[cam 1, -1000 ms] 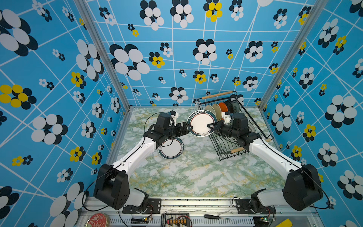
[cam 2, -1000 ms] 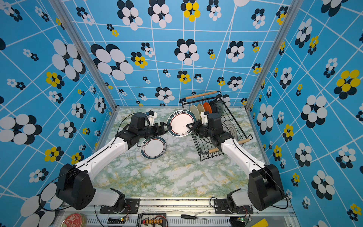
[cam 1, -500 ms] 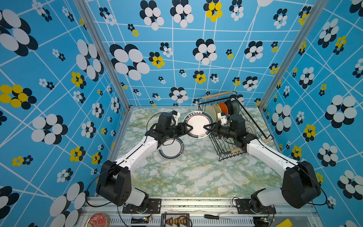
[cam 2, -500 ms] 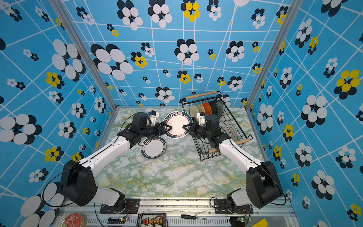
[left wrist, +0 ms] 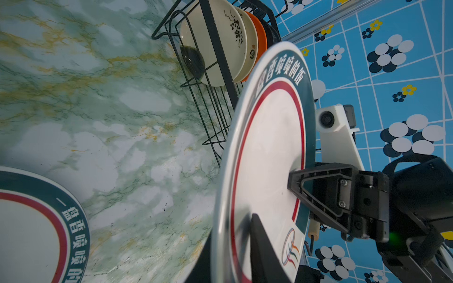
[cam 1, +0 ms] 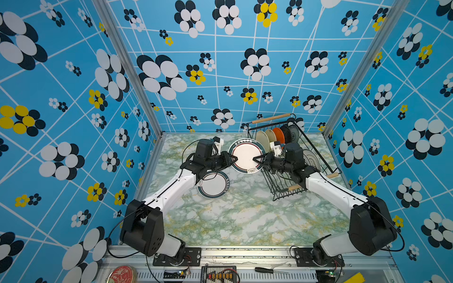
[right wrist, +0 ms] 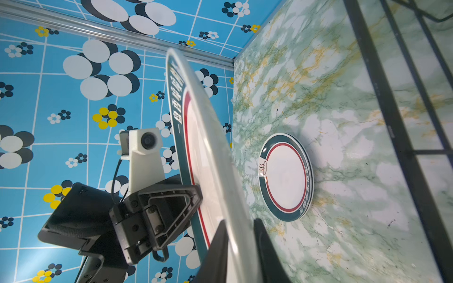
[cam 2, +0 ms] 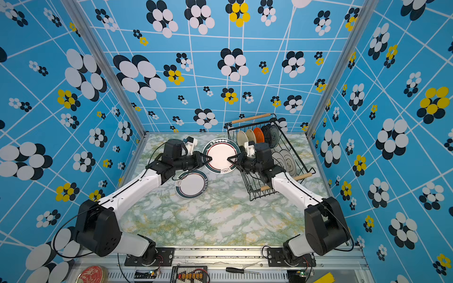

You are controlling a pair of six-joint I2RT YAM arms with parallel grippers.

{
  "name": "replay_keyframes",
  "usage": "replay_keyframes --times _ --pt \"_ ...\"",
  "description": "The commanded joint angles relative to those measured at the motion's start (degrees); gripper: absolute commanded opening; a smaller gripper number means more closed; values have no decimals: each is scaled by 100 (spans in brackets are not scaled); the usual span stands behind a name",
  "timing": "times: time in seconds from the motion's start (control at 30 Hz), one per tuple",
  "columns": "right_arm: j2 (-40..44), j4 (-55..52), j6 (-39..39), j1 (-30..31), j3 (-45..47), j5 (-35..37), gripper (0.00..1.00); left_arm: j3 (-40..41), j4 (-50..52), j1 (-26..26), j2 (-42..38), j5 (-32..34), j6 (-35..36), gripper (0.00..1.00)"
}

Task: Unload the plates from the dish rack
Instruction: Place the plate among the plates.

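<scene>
A large white plate [cam 1: 246,156] with a teal rim and red ring hangs on edge above the table between both arms, left of the dish rack [cam 1: 270,118]. My left gripper [cam 1: 234,158] is shut on its left rim, seen close up in the left wrist view [left wrist: 232,235]. On the opposite rim my right gripper [cam 1: 255,159] has a finger on each face [right wrist: 241,225]; whether it still presses does not show. A matching plate [cam 1: 213,185] lies flat under the left wrist. Cream [cam 1: 262,139], orange [cam 1: 279,134], dark and white plates [cam 1: 311,159] stand in the rack.
The black wire rack sits at the back right against the blue patterned walls. At the front, off the marble top, lie a red round tin lid [cam 1: 122,274] and a screwdriver [cam 1: 267,270].
My left gripper went from open beside the plate to shut on its left rim. The held plate shifted slightly left and turned more face-up toward the camera. The right gripper's grip seems to have slackened.
</scene>
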State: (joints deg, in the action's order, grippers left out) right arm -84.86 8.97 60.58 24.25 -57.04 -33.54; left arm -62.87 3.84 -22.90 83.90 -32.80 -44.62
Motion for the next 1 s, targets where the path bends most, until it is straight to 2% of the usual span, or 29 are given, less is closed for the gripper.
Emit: replay_keyframes --times 0.0,0.27,0.47,0.73,0.97 --pt "-52 218 -198 172 -263 -241 27 -78 85 -93 4 -134 239 15" --pt "-33 31 -393 190 -388 -156 47 -84 341 -15 -118 -78 278 5" --pt "65 -948 -944 193 -697 253 63 -128 758 162 -267 17 310 0" --pt "171 -2885 -2074 192 -1436 1322 69 -39 1298 591 -703 27 358 0" --pt "275 -4601 -3153 194 -2316 2756 71 231 2073 1298 -1194 310 373 0"
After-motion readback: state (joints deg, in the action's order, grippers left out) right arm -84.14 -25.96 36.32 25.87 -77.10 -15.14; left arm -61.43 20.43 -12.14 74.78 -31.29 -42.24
